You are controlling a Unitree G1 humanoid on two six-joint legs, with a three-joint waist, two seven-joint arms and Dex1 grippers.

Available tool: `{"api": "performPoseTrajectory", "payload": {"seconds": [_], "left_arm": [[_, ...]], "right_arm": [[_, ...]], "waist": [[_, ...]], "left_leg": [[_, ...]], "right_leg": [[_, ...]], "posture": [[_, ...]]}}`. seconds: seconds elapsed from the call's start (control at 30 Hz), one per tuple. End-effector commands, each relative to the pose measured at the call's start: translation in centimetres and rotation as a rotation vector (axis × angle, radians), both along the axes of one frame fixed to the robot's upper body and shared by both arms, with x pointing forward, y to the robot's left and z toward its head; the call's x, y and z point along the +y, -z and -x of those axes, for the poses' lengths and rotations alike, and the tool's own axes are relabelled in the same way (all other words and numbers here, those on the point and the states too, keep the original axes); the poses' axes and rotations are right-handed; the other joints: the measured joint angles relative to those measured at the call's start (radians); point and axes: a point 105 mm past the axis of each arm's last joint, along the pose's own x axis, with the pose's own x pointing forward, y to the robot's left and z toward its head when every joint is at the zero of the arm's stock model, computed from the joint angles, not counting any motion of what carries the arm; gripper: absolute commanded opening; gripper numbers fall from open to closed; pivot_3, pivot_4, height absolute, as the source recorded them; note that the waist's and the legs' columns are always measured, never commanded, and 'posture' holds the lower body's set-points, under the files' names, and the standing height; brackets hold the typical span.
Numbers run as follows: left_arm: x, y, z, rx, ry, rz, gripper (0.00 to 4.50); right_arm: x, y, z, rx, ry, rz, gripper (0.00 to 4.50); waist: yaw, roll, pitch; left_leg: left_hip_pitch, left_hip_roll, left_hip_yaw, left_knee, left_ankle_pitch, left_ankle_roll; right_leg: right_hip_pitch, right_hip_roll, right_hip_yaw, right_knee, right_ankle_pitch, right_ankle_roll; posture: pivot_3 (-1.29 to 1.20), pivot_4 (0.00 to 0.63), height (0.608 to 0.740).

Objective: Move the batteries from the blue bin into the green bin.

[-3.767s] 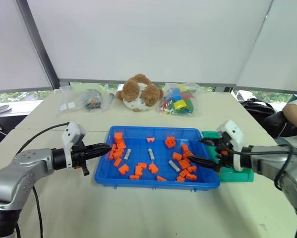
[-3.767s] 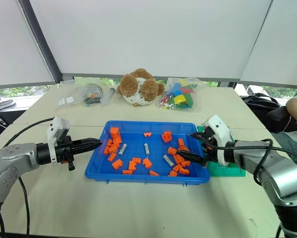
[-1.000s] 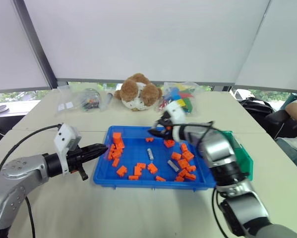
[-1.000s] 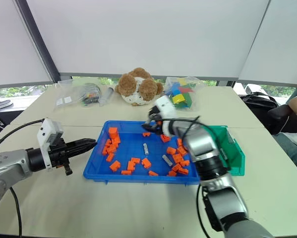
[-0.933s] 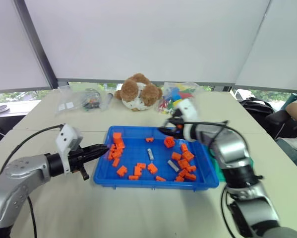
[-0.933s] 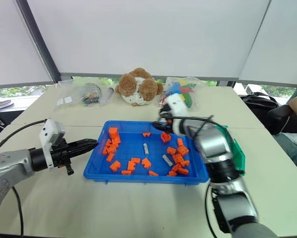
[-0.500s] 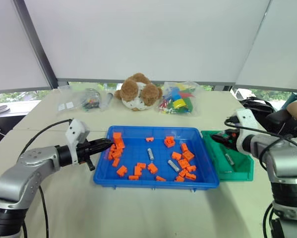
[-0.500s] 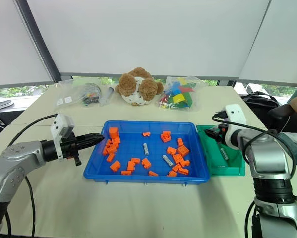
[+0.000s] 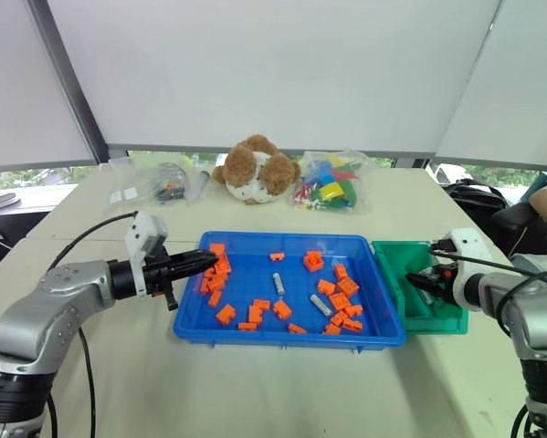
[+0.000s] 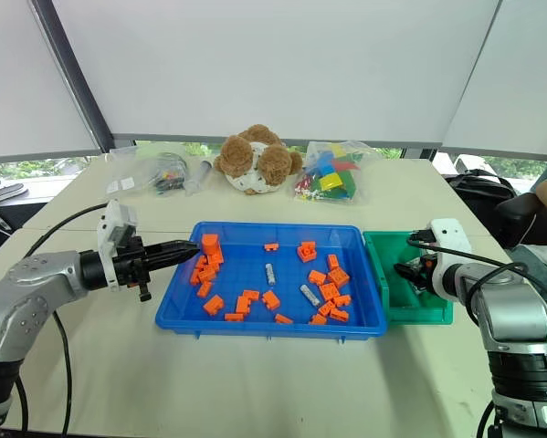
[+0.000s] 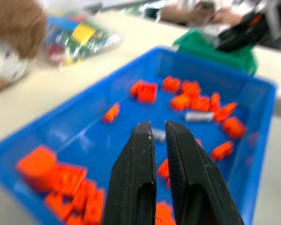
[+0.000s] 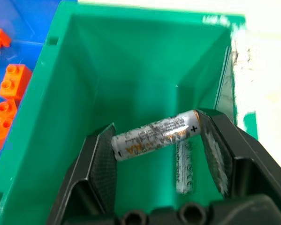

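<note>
While a battery [image 12: 154, 134] is gripped lengthwise between the right gripper's [image 12: 156, 154] jaws inside the green bin [image 9: 394, 259] at right, the left gripper's [image 11: 157, 129] clenched jaws are held over the blue bin [image 9: 282, 337].

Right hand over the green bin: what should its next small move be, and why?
Probably open the fingers a little wider to drop the battery. The right hand hangs inside the green bin with that battery spanning its fingers, above another battery on the bin floor, so it is already where it belongs.

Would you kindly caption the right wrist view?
Right gripper holds a battery over the green bin.
</note>
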Motion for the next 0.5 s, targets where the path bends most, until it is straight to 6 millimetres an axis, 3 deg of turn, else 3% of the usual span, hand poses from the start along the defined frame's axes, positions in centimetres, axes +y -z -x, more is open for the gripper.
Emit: {"api": "performPoseTrajectory", "payload": {"seconds": [0.03,0.27,0.33,0.43,0.5], "left_arm": [[-0.7,-2.0,1.4,-0.041,0.095,0.024,0.43],[-1.8,-2.4,2.2,-0.025,0.218,-0.003,0.43],[-2.1,-2.6,2.3,-0.025,0.245,-0.005,0.43],[-2.4,-2.4,2.6,-0.027,0.287,-0.037,0.43],[-2.5,-2.0,2.7,-0.026,0.303,-0.06,0.43]], "right_arm": [[0.1,-1.4,0.2,-0.047,-0.022,0.021,2.2],[0.3,-1.3,0.0,-0.036,-0.036,0.024,2.2],[0.2,-1.4,0.0,-0.037,-0.035,0.026,3.23],[0.3,-1.5,0.1,-0.037,-0.034,0.022,4.45],[0.5,-1.6,0.2,-0.038,-0.046,0.013,4.45]], "waist": [[0.0,0.0,0.0],[0.001,0.0,0.0],[0.001,0.0,0.0],[0.001,0.0,0.0],[0.001,0.0,0.0]], "left_leg": [[0.0,0.0,0.0,0.0,0.0,0.0],[0.0,0.0,0.0,0.0,0.0,0.0],[0.0,0.0,0.0,0.0,0.0,0.0],[0.0,0.0,0.0,0.0,0.0,0.0],[0.0,0.0,0.0,0.0,0.0,0.0]], "right_leg": [[0.0,0.0,0.0,0.0,0.0,0.0],[0.0,0.0,0.0,0.0,0.0,0.0],[0.0,0.0,0.0,0.0,0.0,0.0],[0.0,0.0,0.0,0.0,0.0,0.0],[0.001,0.0,0.0,0.0,0.0,0.0]], "posture": [[0.0,0.15,0.74],[0.0,0.15,0.74],[0.0,0.15,0.74],[0.0,0.15,0.74],[0.0,0.15,0.74]]}}
